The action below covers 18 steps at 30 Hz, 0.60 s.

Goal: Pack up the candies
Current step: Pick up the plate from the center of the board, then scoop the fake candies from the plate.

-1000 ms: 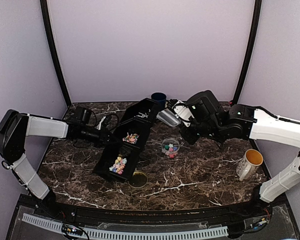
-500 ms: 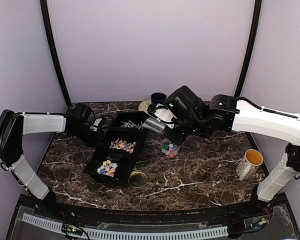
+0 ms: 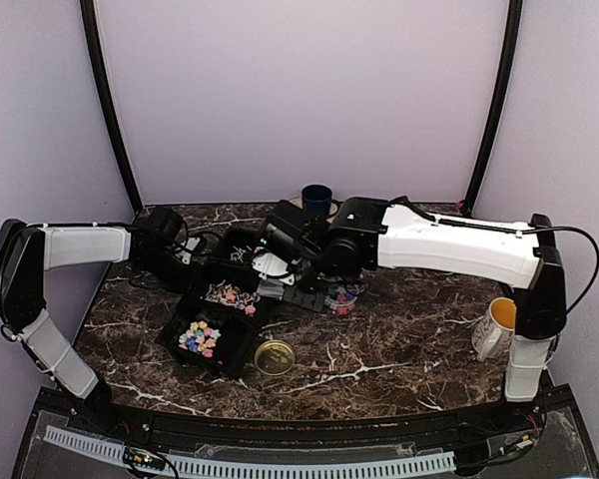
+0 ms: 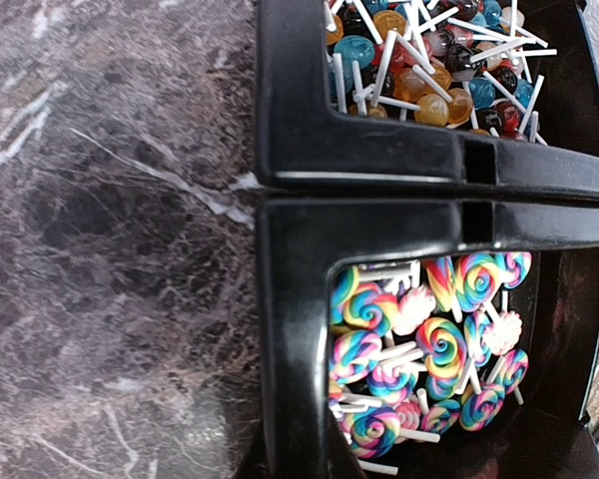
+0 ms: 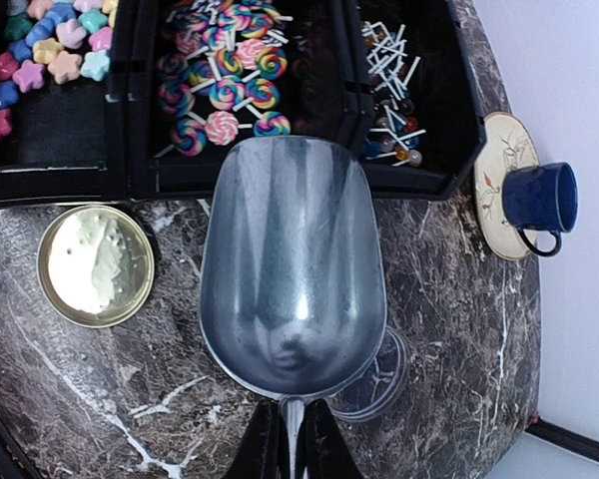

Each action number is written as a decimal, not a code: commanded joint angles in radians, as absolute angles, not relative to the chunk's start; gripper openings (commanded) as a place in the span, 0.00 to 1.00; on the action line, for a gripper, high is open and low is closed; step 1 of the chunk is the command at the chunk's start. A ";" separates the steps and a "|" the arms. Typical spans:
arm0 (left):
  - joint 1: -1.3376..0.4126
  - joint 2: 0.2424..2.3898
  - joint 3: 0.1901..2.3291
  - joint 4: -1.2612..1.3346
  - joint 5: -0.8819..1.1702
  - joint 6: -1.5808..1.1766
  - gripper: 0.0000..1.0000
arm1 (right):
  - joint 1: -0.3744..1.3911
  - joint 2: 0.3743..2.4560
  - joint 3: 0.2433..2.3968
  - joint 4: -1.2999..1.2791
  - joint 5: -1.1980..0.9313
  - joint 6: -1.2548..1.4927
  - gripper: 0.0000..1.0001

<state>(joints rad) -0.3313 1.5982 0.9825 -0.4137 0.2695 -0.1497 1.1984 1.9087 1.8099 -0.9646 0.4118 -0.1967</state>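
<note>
The candies lie in a black three-part tray: pastel stars, swirl lollipops and small stick lollipops. In the left wrist view the swirl lollipops fill the near compartment and the stick lollipops the far one. My left gripper is shut on the tray's outer wall, seen from above at the tray's left side. My right gripper is shut on the handle of an empty metal scoop, which hovers beside the tray's edge. A clear jar sits partly under the scoop.
A gold lid lies on the marble right of the tray's front end. The clear jar stands right of the tray. A blue cup on a saucer stands at the back, and a white mug at the far right.
My right arm has swung left, carrying the scoop from behind the jar to the tray's edge. My left gripper has dragged the tray left and toward the front.
</note>
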 commanded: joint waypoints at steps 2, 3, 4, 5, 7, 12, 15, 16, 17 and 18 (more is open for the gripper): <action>-0.334 1.504 1.039 -0.374 0.278 -0.131 0.00 | 1.228 1.989 1.928 -1.030 0.371 -0.216 0.00; -0.334 1.501 1.038 -0.374 0.273 -0.130 0.00 | 1.230 2.007 1.941 -1.040 0.368 -0.216 0.00; -0.333 1.500 1.038 -0.375 0.264 -0.130 0.00 | 1.229 2.027 1.956 -1.052 0.370 -0.217 0.00; -0.334 1.498 1.040 -0.377 0.257 -0.130 0.00 | 1.230 2.045 1.969 -1.061 0.371 -0.216 0.00; -0.334 1.498 1.045 -0.384 0.240 -0.129 0.00 | 1.229 2.078 1.993 -1.074 0.376 -0.216 0.00; -0.348 1.503 1.055 -0.395 0.206 -0.125 0.00 | 1.230 2.163 2.058 -1.076 0.388 -0.222 0.00; -0.372 1.517 1.072 -0.415 0.173 -0.116 0.00 | 1.228 2.221 2.130 -1.078 0.409 -0.233 0.00; -0.379 1.521 1.080 -0.422 0.162 -0.113 0.00 | 1.228 2.241 2.152 -1.081 0.415 -0.239 0.00; -0.382 1.523 1.088 -0.429 0.155 -0.111 0.00 | 1.228 2.261 2.173 -1.083 0.425 -0.245 0.00; -0.384 1.526 1.095 -0.435 0.149 -0.109 0.00 | 1.229 2.276 2.191 -1.085 0.437 -0.251 0.00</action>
<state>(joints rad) -0.3645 1.5814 1.0080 -0.4736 0.1307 -0.1135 1.2232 2.2246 2.1101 -1.0653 0.3931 -0.2272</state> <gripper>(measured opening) 0.100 0.084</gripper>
